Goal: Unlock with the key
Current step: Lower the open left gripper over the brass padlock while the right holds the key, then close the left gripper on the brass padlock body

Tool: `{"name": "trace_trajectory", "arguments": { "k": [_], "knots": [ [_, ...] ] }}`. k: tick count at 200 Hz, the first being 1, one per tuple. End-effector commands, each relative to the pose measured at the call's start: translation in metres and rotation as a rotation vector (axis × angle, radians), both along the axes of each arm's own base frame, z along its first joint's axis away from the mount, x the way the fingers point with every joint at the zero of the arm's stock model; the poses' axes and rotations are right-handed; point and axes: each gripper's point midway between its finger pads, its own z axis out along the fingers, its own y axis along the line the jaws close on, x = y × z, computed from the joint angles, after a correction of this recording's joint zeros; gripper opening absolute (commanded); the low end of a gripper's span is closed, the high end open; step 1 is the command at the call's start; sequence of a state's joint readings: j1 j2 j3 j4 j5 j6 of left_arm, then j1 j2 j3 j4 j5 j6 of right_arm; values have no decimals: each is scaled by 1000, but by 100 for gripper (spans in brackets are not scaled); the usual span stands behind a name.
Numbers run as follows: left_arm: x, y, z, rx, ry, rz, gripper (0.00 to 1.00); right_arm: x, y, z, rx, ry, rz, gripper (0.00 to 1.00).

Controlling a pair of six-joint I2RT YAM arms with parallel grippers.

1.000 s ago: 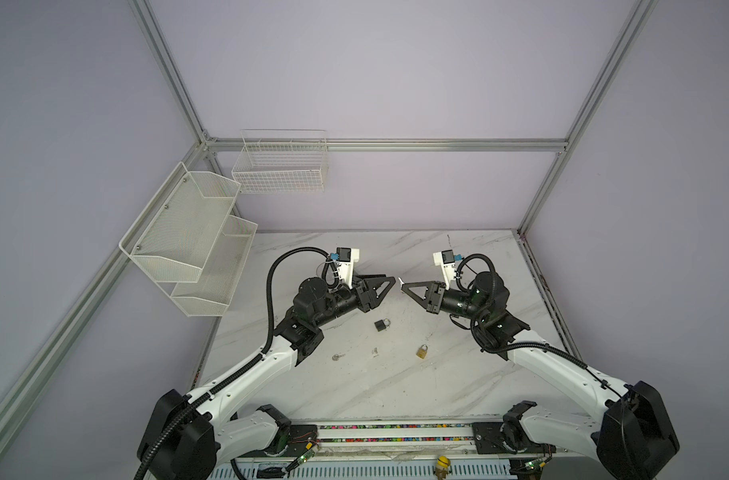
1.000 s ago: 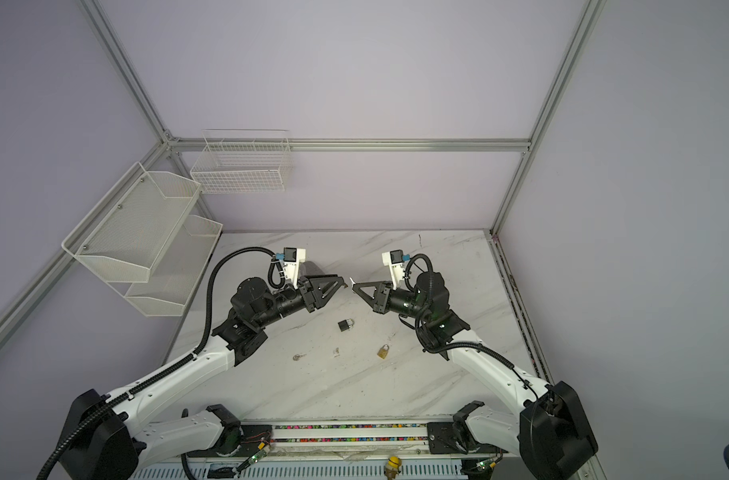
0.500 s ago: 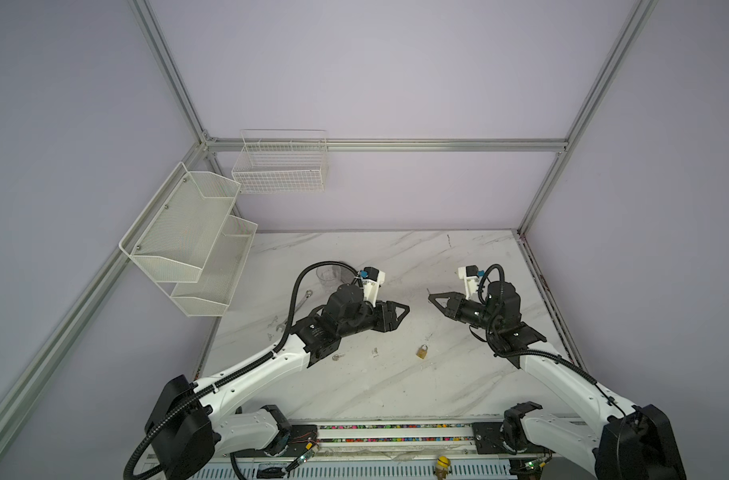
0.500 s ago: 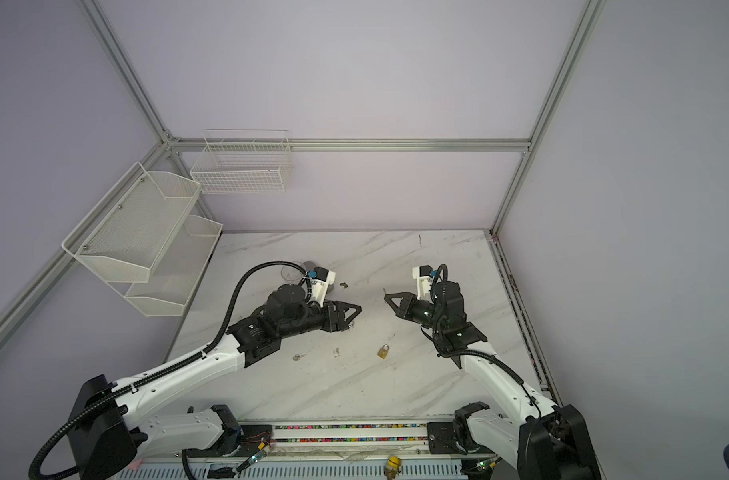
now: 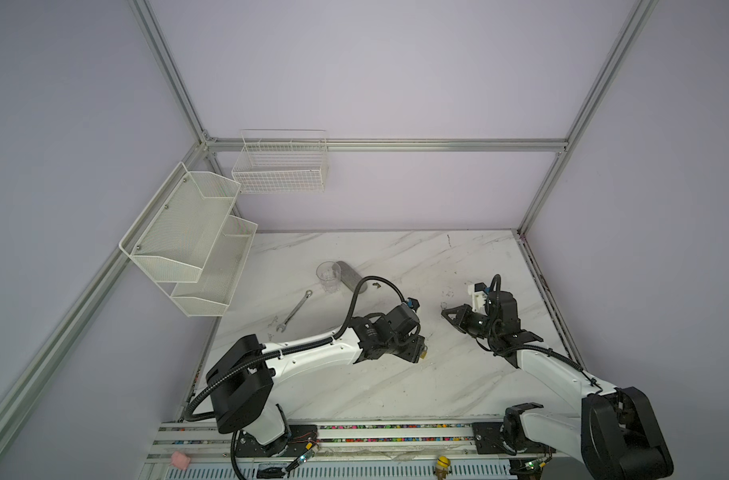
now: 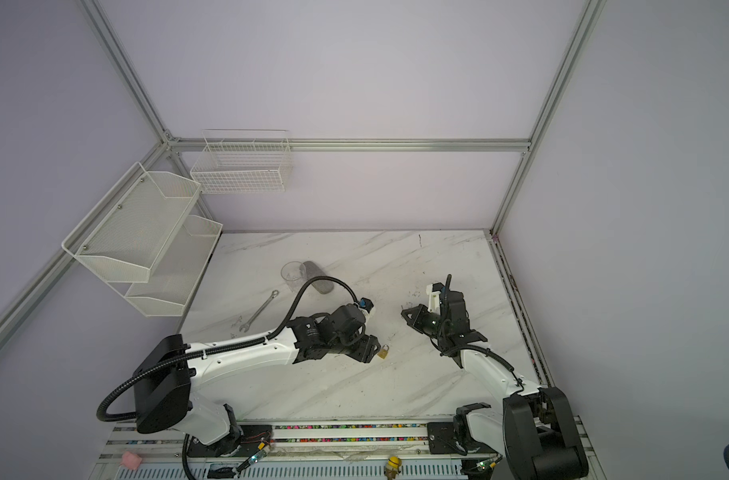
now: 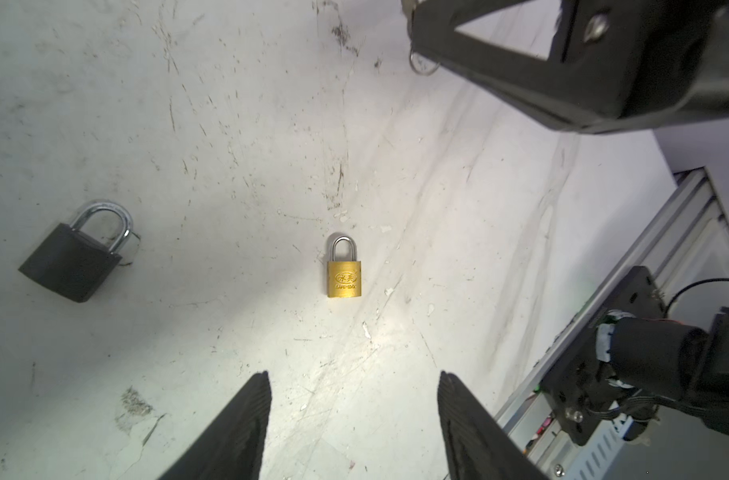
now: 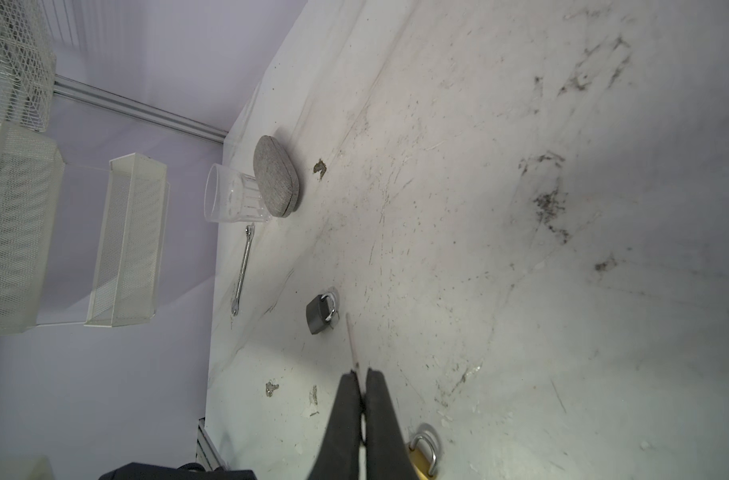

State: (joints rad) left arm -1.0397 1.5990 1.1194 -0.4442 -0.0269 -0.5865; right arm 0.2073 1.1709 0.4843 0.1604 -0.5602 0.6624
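The left gripper (image 6: 373, 352) sits low at the centre of both top views, its tips just beside the brass padlock (image 6: 382, 351). The right gripper (image 6: 405, 312) hovers right of centre.

In the left wrist view its fingers (image 7: 246, 415) stand apart and empty. The brass padlock (image 7: 344, 274) lies ahead between them, and the black padlock (image 7: 78, 257) is well aside.

In the right wrist view the right gripper (image 8: 362, 376) is pinched closed on the key (image 8: 351, 340).

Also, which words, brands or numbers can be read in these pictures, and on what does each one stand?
"SAFE LOCK": on the front of the brass padlock, under an oval emblem; the letters are small, so this reading is probable, not certain.
Two characters inside that oval: too small to read.
Black padlock: no text visible.
Elsewhere, in all views: nothing readable.
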Motion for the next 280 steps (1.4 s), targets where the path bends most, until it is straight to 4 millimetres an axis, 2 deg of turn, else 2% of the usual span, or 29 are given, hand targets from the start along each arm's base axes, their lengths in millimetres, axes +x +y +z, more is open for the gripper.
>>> {"name": "trace_trajectory", "arguments": {
  "k": [1, 55, 82, 133, 159, 210, 280],
  "knots": [
    [10, -21, 28, -1, -78, -27, 65, 6, -5, 3, -27, -33, -9, 0],
    [11, -43, -11, 101, -46, -64, 65, 11, -11, -1, -44, -29, -30, 0],
    [15, -52, -24, 125, -31, -60, 65, 13, -12, -1, -43, -28, -33, 0],
    [22, -54, -49, 200, -4, -27, 64, 14, -14, -3, -50, -29, -33, 0],
    [21, -62, -56, 210, 16, -55, 55, 13, -14, -5, -48, -24, -25, 0],
    [20, -55, -76, 309, 26, -41, 54, 12, -13, -5, -45, -23, -13, 0],
    [13, -39, -101, 486, 7, -7, 47, 13, -13, -5, -41, -21, -11, 0]
  ]
}}
